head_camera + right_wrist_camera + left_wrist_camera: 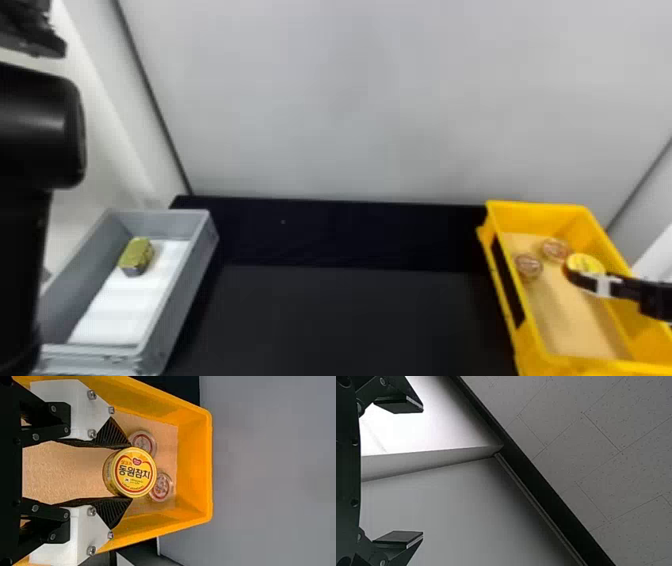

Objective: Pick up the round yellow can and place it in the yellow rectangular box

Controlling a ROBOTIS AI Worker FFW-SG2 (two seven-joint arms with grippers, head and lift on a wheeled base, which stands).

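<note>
The yellow rectangular box [196, 467] lies beneath the right pincer [131, 473]; the left pincer [422, 471] has its fingers apart. Clamped in the right one, the round yellow can [136, 473] could land tilted if freed too high or above the two small round containers [163, 488].

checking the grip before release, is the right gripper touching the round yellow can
Touching. In the right wrist view, the tips of the right gripper meet opposite sides of the round yellow can, no gap at either.
</note>
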